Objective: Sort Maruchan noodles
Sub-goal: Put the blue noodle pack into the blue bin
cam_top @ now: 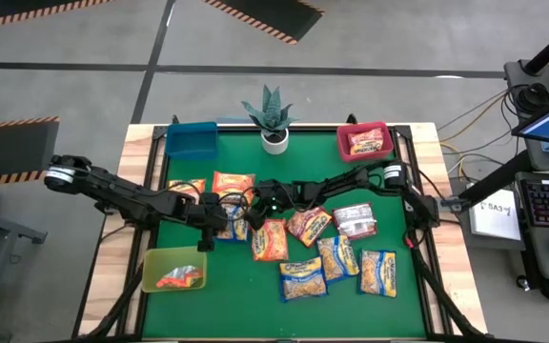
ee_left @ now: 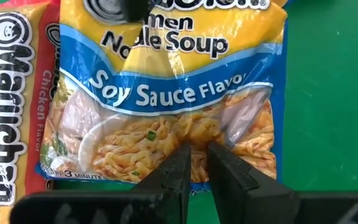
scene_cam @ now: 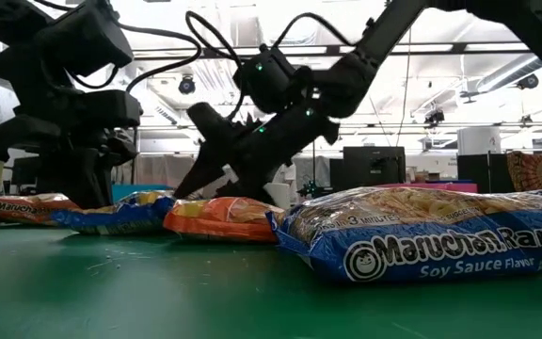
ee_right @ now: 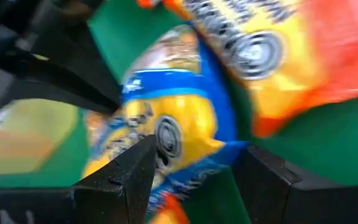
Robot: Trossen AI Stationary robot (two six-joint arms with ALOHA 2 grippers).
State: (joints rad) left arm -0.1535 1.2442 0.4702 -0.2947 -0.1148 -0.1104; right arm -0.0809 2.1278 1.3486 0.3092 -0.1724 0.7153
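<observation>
A blue-edged yellow soy sauce noodle packet lies left of the table's middle, beside an orange chicken packet. My left gripper comes from the left and is shut on that packet's near end. My right gripper reaches in from the right and slants down. It is open, with a finger on either side of the same packet's other end; whether it touches I cannot tell. Orange, red, silvery and several more blue-edged packets lie flat on the green mat. My left gripper pinches the soy sauce packet between its two fingers at the short end below the noodle-bowl picture, about midway along that edge. The fingers slant steeply down from above. The packet lies spread out ahead of them, at table level.
A blue bin stands at the back left and a red bin with a packet at the back right. Between them is a potted plant. A yellow-green bin at the near left holds a packet.
</observation>
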